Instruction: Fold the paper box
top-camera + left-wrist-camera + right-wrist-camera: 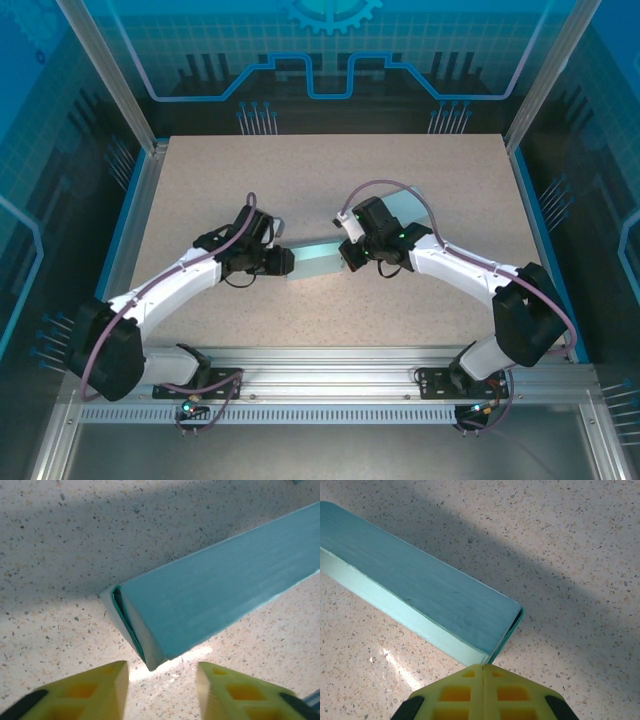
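Teal paper box point(316, 262) on the bench point(420, 180) — a pincer at each end.
The left pincer point(161, 680) stands apart, just short of the box's end; the right pincer point(483, 674) is together — tips at its other end.

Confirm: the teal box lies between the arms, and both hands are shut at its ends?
Not quite: the left hand is open, fingers apart, as the left wrist view shows. The right hand is shut at the end of the teal box.

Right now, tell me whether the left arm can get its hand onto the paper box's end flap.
Probably yes: the left hand is open, the paper box has its tucked end just ahead of it, and nothing stands between them.
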`<action>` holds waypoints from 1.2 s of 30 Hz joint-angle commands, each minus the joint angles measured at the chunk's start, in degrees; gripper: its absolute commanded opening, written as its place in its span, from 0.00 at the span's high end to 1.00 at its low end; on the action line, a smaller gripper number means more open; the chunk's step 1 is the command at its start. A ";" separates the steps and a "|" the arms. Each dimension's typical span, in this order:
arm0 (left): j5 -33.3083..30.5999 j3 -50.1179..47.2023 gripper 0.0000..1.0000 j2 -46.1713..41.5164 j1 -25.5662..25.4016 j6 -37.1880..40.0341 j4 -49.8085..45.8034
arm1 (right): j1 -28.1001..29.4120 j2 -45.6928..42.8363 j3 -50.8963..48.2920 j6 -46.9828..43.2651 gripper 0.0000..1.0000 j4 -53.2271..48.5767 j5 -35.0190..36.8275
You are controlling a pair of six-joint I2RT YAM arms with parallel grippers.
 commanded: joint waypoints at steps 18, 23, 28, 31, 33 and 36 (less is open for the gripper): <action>-16.26 -6.40 0.22 -8.95 -0.27 -12.65 18.75 | 0.96 0.36 -1.66 1.21 1.00 -0.40 -0.06; -14.78 -6.89 0.22 -6.27 -0.33 -13.90 18.29 | 1.01 0.01 -1.96 1.23 1.00 -0.14 0.11; -12.56 -9.75 0.32 -5.49 -0.42 -16.01 19.83 | 1.02 0.18 -2.14 1.41 1.00 0.17 0.16; -11.68 -11.70 0.40 -5.63 -0.74 -17.18 19.79 | 1.02 0.45 -2.01 1.38 1.00 -0.02 0.16; -11.26 -13.32 0.42 -5.79 -1.19 -18.10 20.07 | 1.00 0.51 -1.94 1.40 1.00 -0.03 0.24; -11.21 -14.96 0.43 -5.62 -1.86 -19.20 20.51 | 1.05 0.54 -2.02 1.49 1.00 0.06 0.25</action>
